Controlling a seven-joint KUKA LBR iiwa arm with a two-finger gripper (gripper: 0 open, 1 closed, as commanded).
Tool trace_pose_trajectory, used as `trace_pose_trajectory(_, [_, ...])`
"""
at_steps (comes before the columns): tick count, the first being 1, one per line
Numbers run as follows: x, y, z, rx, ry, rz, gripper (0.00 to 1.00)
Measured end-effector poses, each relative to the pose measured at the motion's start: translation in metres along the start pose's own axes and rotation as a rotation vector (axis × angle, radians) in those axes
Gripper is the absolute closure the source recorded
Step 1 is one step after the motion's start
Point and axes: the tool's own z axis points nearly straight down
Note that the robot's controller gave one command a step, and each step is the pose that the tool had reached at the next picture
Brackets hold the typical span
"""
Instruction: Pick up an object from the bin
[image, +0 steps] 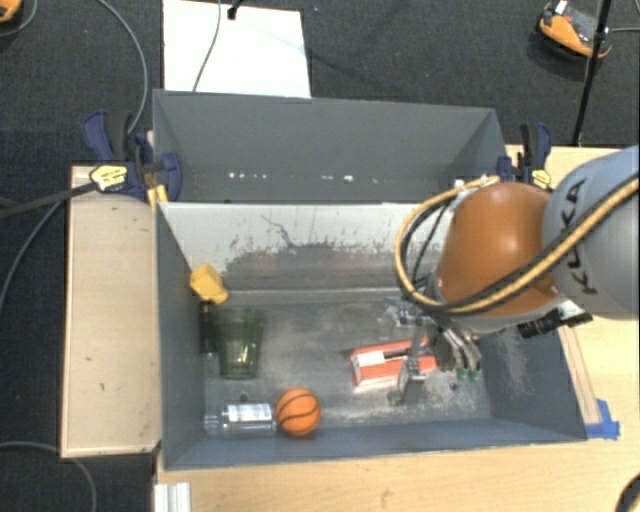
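Camera view. Item: red-and-white box (378, 366), small and flat, lying on the bin floor right of centre, its long side roughly across the view.

Attending: hand (413, 376), set low at the box's right end, touching it or just above it. How wide the hand stands cannot be told, nor whether the box is gripped. Above it are the orange wrist cover and looped cables.

Container: grey bin (330, 160), floor scuffed.

Others, well apart to the left: orange ball (298, 411) by the near wall, clear bottle (240, 418) lying just beside it, green tumbler (238, 343), yellow piece (209, 284) by the left wall.

Risks, as judged: the hand bears on one end only, so the box may pivot or droop on lifting. A flat box on bare metal may slide aside as the hand closes. An edge grip may slip. The neighbours lie too far off to interfere.
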Motion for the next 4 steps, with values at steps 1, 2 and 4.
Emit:
trace_pose_trajectory(1, [-0.025,-0.026,0.053,0.001,-0.005,0.048,0.0])
trace_pose_trajectory(2, [-0.035,-0.039,0.091,0.002,0.0,0.029,0.0])
trace_pose_trajectory(4, [-0.034,-0.027,0.102,0.001,-0.004,-0.13,1.0])
